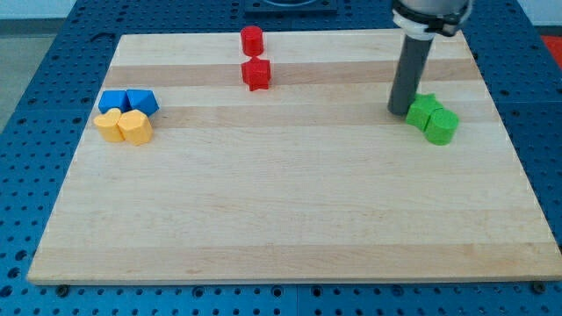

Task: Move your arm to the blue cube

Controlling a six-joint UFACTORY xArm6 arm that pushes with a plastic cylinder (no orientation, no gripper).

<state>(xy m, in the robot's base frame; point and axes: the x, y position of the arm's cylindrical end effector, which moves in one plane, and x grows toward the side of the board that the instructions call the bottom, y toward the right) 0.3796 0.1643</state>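
Observation:
Two blue blocks sit side by side at the view's left: a blue cube (pixel 113 100) and a more angular blue block (pixel 141 101) to its right. My tip (pixel 399 111) rests on the board at the view's right, far from both blue blocks. It stands just left of two green blocks, touching or nearly touching the nearer one.
Two yellow blocks (pixel 109 125) (pixel 135 127) lie directly below the blue ones. A red cylinder (pixel 252 39) and a red star-like block (pixel 256 74) sit at the top centre. A green block (pixel 423 111) and a green cylinder (pixel 442 125) lie by my tip. The wooden board (pixel 290 211) rests on a blue perforated table.

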